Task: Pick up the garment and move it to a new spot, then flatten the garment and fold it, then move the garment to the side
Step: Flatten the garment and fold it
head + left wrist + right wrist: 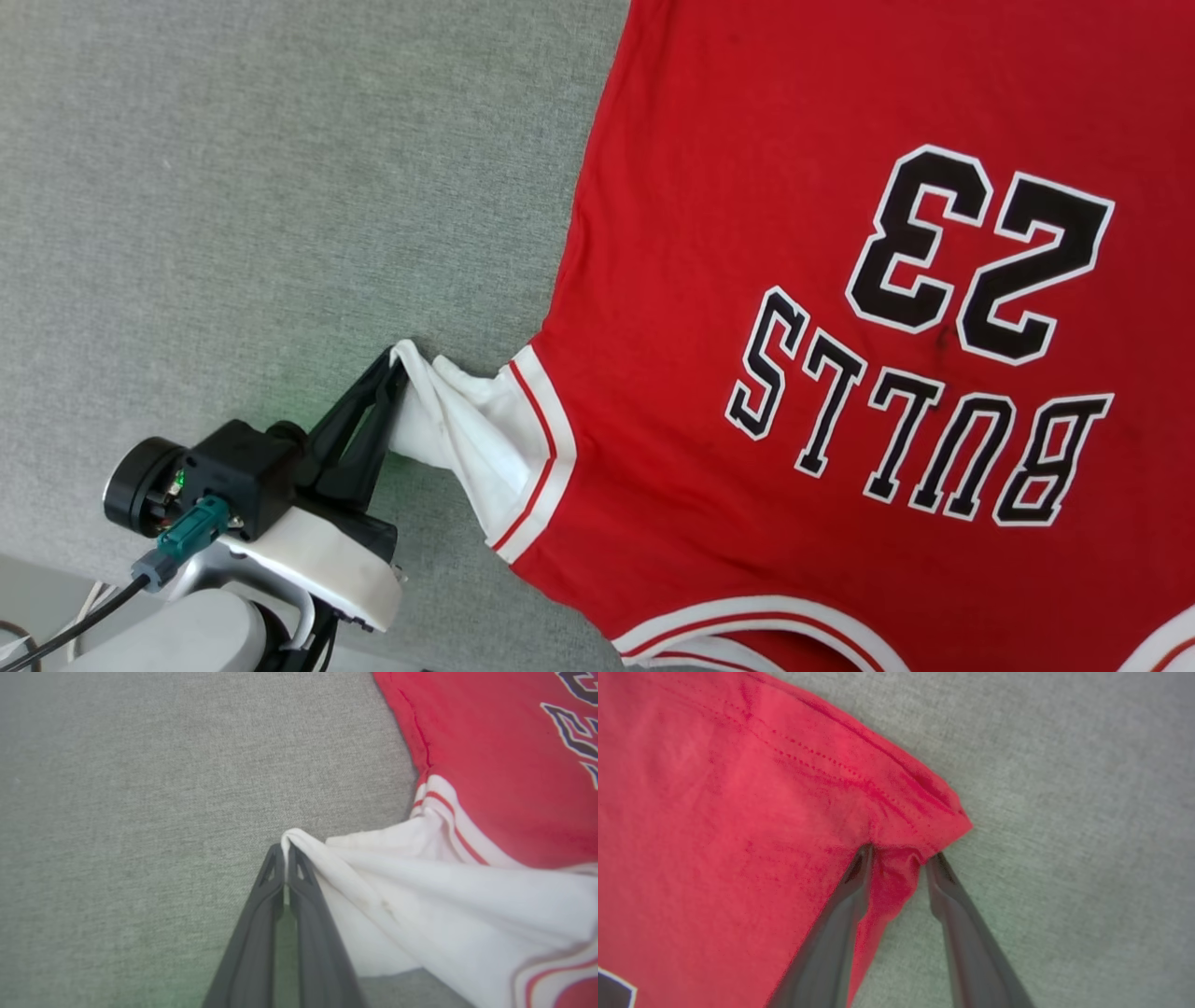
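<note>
Pinches red printed jersey shirt's white sleeve in left claw; straddles hem, right claw agape: pulled early, slips.

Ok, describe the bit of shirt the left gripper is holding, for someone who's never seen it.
A red jersey printed BULLS 23 lies on grey cloth. From its left edge in the head view juts a white sleeve, its tip pinched by the left gripper. Unlike the red body, it is white beyond a striped band.
</note>
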### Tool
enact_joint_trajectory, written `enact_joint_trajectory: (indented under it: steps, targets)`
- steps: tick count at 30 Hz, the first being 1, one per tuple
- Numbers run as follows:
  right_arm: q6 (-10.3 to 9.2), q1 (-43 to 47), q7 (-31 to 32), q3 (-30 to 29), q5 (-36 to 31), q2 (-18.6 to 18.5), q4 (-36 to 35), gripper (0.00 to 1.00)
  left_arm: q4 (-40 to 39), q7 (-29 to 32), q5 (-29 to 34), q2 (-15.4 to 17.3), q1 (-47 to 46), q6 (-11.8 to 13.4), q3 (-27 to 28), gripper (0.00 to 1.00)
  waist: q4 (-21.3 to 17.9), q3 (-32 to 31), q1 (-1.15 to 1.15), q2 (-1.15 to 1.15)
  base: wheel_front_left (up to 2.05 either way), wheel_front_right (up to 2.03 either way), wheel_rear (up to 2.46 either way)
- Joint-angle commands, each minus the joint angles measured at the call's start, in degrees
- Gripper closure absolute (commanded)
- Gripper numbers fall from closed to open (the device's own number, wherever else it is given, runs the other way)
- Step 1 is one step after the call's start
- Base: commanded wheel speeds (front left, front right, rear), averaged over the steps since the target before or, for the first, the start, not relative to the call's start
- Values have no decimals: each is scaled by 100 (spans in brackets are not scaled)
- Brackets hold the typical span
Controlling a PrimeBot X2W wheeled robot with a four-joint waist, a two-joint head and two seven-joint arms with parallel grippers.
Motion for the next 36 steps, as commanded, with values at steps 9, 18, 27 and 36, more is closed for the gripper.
enact_joint_trajectory:
  steps: [9,18,27,36]
  targets:
    - [-1,340,-457,640,334,-243,-430,100,114,-25,-71,44,244,114,-21,100,-377,-870,1,0,0,0,0]
    - [-2,1323,-996,1394,1282,-1231,-1730,100,57,-6,-271,279,720,290,-50,100,-851,-1771,1,0,0,0,0]
    - [-2,3635,-1719,1356,1954,-2310,-2588,100,-36,-47,-514,553,1217,482,29,100,-1318,-2322,1,0,0,0,0]
    - [-2,6471,-2572,1108,2282,-2354,-2383,100,-122,-63,-545,662,1420,522,46,100,-1535,-2481,1,0,0,0,0]
